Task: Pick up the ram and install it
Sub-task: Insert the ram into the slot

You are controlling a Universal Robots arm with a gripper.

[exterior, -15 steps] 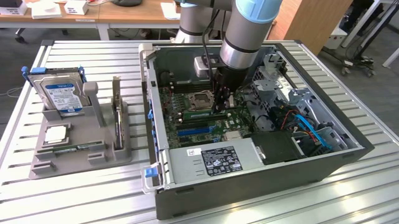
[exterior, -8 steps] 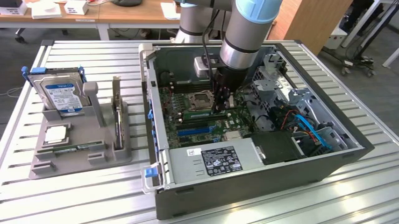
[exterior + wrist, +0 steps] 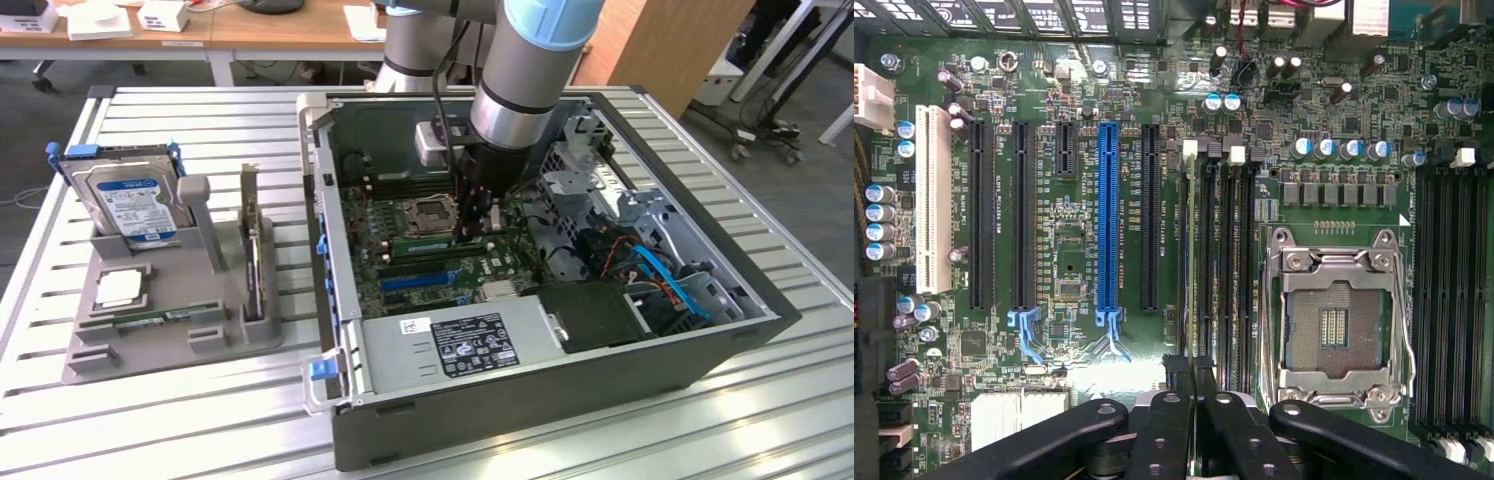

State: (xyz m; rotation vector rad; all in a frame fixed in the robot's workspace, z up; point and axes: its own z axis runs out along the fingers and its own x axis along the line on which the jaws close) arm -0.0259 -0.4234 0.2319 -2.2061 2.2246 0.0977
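Observation:
My gripper (image 3: 477,228) reaches down into the open computer case (image 3: 400,420), over the motherboard. Its dark fingers (image 3: 1176,400) are shut together on the ram (image 3: 434,241), a thin green stick standing on edge at the memory slots (image 3: 1219,260) beside the CPU socket (image 3: 1334,320). In the wrist view the ram (image 3: 1194,270) appears edge-on as a thin line running away from my gripper (image 3: 1191,385). Whether it is fully seated in its slot I cannot tell.
A grey holder tray (image 3: 134,345) at the exterior view's left carries a blue-labelled hard drive (image 3: 134,205), an upright expansion card (image 3: 250,235) and another green stick (image 3: 167,318). Inside the case are a power supply (image 3: 461,345), drive cages and cables (image 3: 667,280). A blue expansion slot (image 3: 1107,215) lies nearby.

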